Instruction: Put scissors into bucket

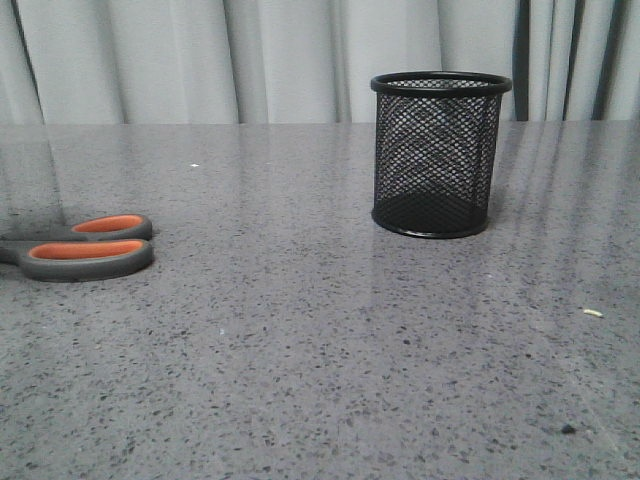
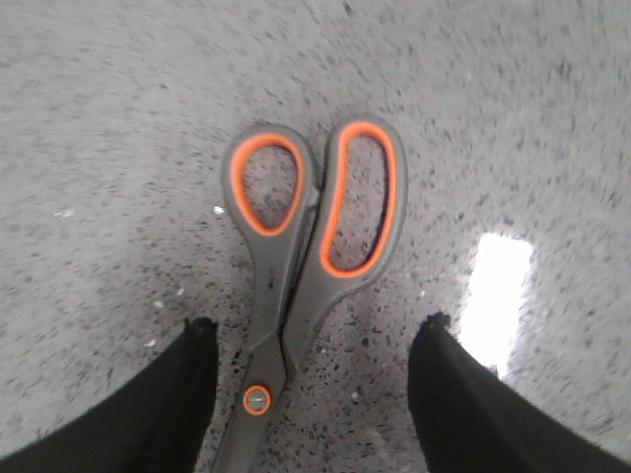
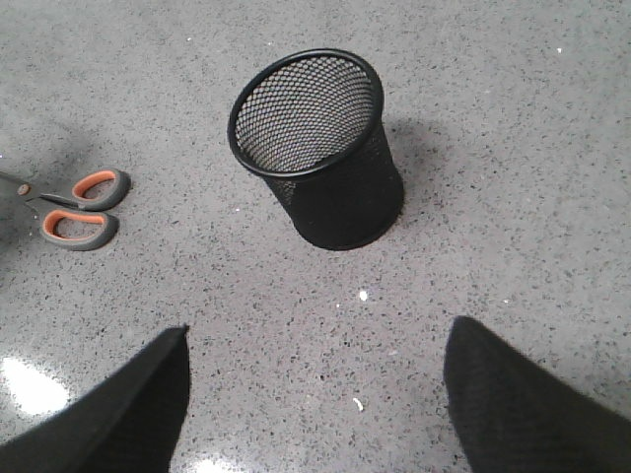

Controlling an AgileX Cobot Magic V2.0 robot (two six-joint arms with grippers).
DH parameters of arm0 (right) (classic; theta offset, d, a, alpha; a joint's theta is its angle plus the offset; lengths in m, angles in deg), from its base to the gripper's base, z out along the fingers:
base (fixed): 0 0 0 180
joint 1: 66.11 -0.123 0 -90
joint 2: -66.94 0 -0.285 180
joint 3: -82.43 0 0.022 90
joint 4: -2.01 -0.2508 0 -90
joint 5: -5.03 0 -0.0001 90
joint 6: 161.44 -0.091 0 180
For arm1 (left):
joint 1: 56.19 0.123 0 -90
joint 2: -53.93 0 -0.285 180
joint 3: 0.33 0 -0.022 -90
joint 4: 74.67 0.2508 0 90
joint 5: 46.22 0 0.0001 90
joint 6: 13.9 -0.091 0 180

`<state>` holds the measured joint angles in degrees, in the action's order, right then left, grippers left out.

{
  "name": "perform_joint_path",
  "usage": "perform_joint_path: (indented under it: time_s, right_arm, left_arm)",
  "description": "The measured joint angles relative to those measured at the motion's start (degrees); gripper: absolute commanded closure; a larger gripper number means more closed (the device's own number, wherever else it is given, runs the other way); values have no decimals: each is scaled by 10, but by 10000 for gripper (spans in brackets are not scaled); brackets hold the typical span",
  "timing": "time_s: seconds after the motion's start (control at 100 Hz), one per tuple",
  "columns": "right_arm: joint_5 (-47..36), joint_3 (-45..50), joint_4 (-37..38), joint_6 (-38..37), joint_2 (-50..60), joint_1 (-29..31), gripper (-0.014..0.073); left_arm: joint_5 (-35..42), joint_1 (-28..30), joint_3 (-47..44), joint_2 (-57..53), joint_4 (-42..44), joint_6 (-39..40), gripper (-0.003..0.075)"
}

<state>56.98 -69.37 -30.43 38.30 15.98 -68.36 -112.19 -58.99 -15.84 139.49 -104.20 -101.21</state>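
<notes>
The scissors (image 1: pixel 85 245) lie flat on the grey table at the far left, dark grey handles lined orange, blades cut off by the frame edge. In the left wrist view the scissors (image 2: pixel 296 256) lie closed, their orange-ringed pivot between the fingers of my left gripper (image 2: pixel 317 330), which hovers open above them without touching. The bucket (image 1: pixel 437 155), a black wire-mesh cup, stands upright right of centre and looks empty. My right gripper (image 3: pixel 315 335) is open over bare table, short of the bucket (image 3: pixel 320 148), with the scissors (image 3: pixel 77 207) far off to one side.
The speckled grey table (image 1: pixel 300 350) runs back to pale curtains (image 1: pixel 200 60). A small white scrap (image 1: pixel 593 313) and a dark speck (image 1: pixel 568 430) lie at the front right. A white scrap (image 3: pixel 358 403) lies between the right fingers.
</notes>
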Motion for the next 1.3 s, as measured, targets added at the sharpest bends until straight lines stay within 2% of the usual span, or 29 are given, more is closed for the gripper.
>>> perform_joint_path:
  time_s: [0.09,0.37,0.7,1.19,1.3]
  right_arm:
    - [-1,0,0,0,0,0,106]
    - [-1,0,1,0,0,0,106]
    - [-1,0,7,1,0,0,106]
    - [-1,0,9,2,0,0,106]
    - [-1,0,9,2,0,0,106]
  left_arm:
    - [7,0,0,32,5,-35,319]
    - [24,-3,9,96,11,-75,320]
    - [12,-52,57,144,84,-79,320]
    - [-7,-56,70,166,82,-79,321]
    - [-8,-56,70,167,81,-79,371]
